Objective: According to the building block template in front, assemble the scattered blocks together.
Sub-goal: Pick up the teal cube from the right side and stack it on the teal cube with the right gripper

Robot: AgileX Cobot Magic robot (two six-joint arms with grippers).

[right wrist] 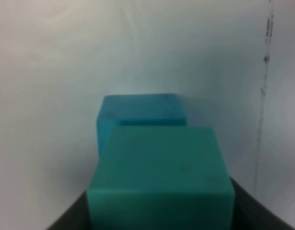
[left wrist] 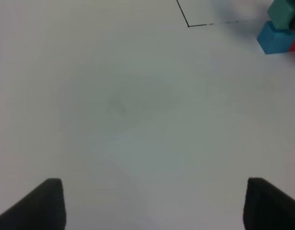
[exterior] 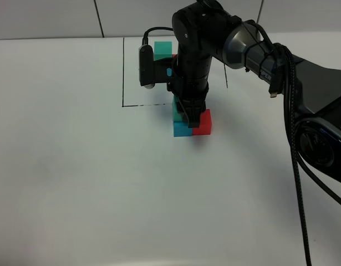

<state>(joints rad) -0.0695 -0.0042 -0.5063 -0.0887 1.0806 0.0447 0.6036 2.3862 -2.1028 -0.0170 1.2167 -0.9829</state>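
Stacking looks nearly done: right end effector [exterior: 188,116] pinches green cube [right wrist: 159,177] atop blue cube [exterior: 180,129], with red cube [exterior: 203,123] touching beside blue cube and template [exterior: 163,49] just behind it. Only release seems left; left end effector [left wrist: 152,203] is spread over bare bench [exterior: 76,166], well apart from blue cube.

Soft, even light casts faint shadows on the table [exterior: 76,194]; wrist views are blurred (right one most).

One readable mark for you: white letters on the right arm [exterior: 265,71], on its dark link, reading roughly "IPER". The first part is hidden behind the cable [exterior: 286,77].
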